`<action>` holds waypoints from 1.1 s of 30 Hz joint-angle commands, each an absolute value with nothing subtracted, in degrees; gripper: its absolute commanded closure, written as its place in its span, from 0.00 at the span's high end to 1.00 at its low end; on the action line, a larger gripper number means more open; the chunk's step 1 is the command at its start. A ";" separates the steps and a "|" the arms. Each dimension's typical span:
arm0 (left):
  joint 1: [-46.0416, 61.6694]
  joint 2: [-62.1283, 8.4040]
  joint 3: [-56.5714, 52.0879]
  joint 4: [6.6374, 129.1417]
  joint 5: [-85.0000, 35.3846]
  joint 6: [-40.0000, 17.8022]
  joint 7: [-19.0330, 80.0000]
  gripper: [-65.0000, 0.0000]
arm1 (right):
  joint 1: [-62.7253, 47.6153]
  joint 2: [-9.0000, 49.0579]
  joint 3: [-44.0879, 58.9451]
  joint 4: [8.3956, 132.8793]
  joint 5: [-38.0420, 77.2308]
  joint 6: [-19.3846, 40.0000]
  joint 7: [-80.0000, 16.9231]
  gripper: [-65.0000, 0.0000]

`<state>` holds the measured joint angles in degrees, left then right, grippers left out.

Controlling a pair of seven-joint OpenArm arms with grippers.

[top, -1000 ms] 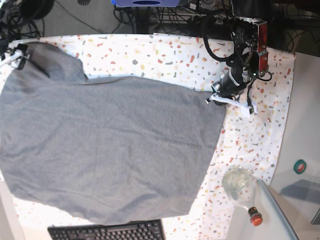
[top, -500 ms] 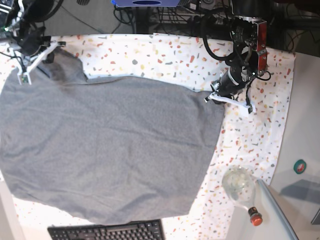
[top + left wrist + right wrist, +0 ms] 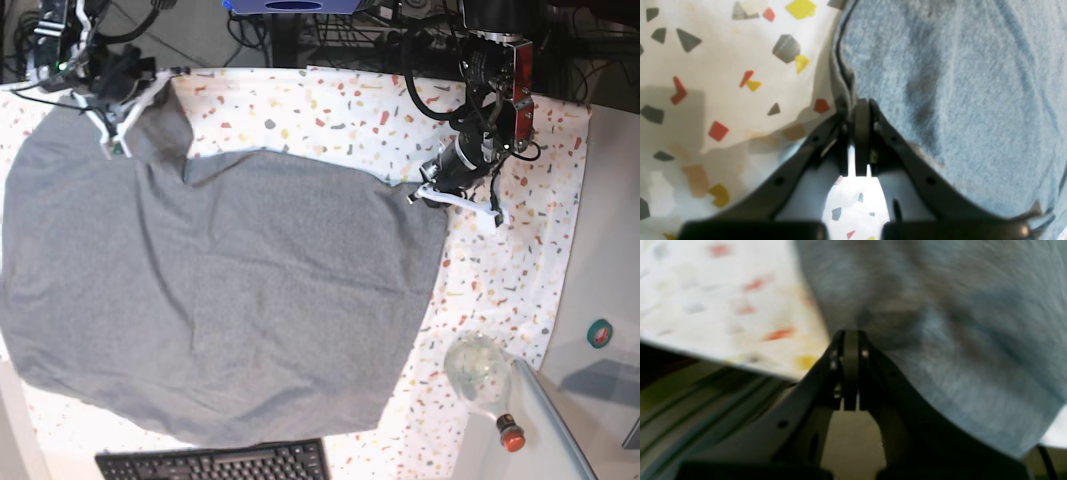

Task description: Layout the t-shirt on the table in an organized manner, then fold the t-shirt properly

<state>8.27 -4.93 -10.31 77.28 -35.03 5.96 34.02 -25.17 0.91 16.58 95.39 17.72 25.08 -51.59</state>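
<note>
A heather-grey t-shirt [image 3: 220,300] lies spread but crooked across the speckled table [image 3: 330,110], no fold yet made. The left gripper [image 3: 428,193] is clamped shut on the fabric's edge at the garment's far corner, while the right gripper [image 3: 118,120] is pinched closed on a bunched sleeve. Straightening appears underway; squaring the shirt and all folding remain.

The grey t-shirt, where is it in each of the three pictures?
Base view: the t-shirt spreads over the left and middle.
Left wrist view: it fills the right side, its edge in the shut left gripper.
Right wrist view: blurry, upper right.
Shared landmark: the speckled table, to the shirt's left in both wrist views.
</note>
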 commanded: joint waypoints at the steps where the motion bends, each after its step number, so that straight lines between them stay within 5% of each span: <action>1: 7.78 -5.14 -10.42 78.29 -35.30 5.85 33.63 0.00 | -24.75 1.89 16.92 97.98 18.07 25.19 -50.59 0.00; 12: 7.87 -6.55 -10.59 78.29 -35.30 5.93 33.63 0.00 | -24.31 -1.80 40.04 108.70 18.51 25.36 -56.57 0.00; 16: 7.87 -6.73 -10.95 78.29 -35.30 5.93 33.63 0.00 | -23.96 -1.89 43.47 106.68 18.51 25.54 -55.96 0.54; 18: 7.78 -6.73 -10.95 78.29 -35.30 5.93 33.63 0.00 | -22.99 -1.63 43.65 103.87 18.51 25.54 -54.11 0.68; 33: 7.78 -6.81 -10.95 78.29 -35.30 5.93 33.63 0.00 | -20.18 -0.40 43.12 91.21 18.42 25.63 -50.95 0.62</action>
<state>8.29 -6.52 -10.83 77.28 -34.98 6.00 34.09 -20.36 -0.95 42.87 90.59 17.89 25.43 -51.70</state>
